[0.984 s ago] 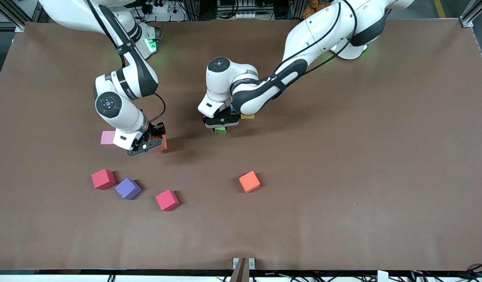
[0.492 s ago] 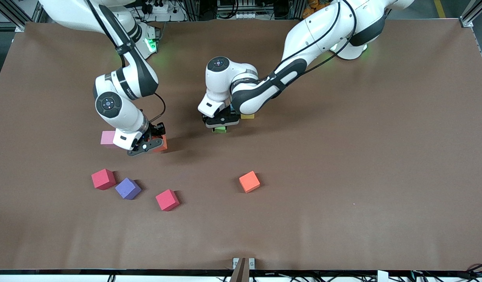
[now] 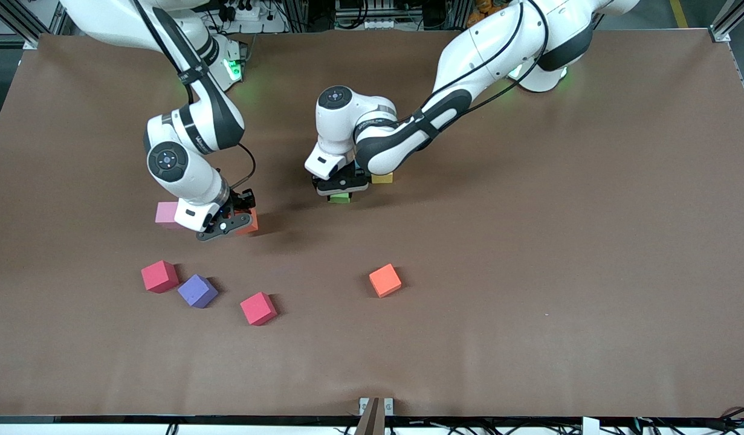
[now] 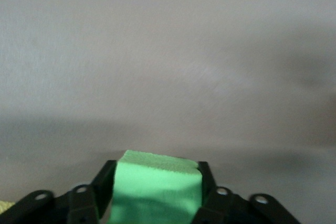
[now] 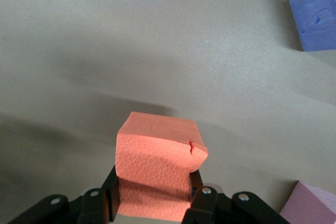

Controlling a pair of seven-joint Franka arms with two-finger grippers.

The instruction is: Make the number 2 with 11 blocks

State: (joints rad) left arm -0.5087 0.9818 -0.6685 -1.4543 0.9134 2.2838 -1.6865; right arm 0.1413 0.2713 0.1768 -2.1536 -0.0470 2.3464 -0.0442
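Observation:
My left gripper (image 3: 341,186) is low at the table's middle, opening around a green block (image 3: 339,197); its fingers are at both sides of the green block (image 4: 157,187). A yellow block (image 3: 382,178) lies beside it, toward the left arm's end. My left arm hides whatever else of the number 2 lies there. My right gripper (image 3: 234,221) is shut on an orange block (image 3: 249,223), pinched in at its sides (image 5: 157,150), well over the table beside a pink block (image 3: 165,212). A purple block (image 3: 197,290) and a second orange block (image 3: 385,280) lie loose nearer the camera.
Two red cubes (image 3: 160,276) (image 3: 258,308) flank the purple block near the right arm's end. The purple block (image 5: 316,19) and pink block (image 5: 315,203) show at the edges of the right wrist view. Bare brown table (image 3: 559,272) stretches toward the left arm's end.
My left gripper and the green block have shifted slightly toward the robots' bases. The right arm has not moved.

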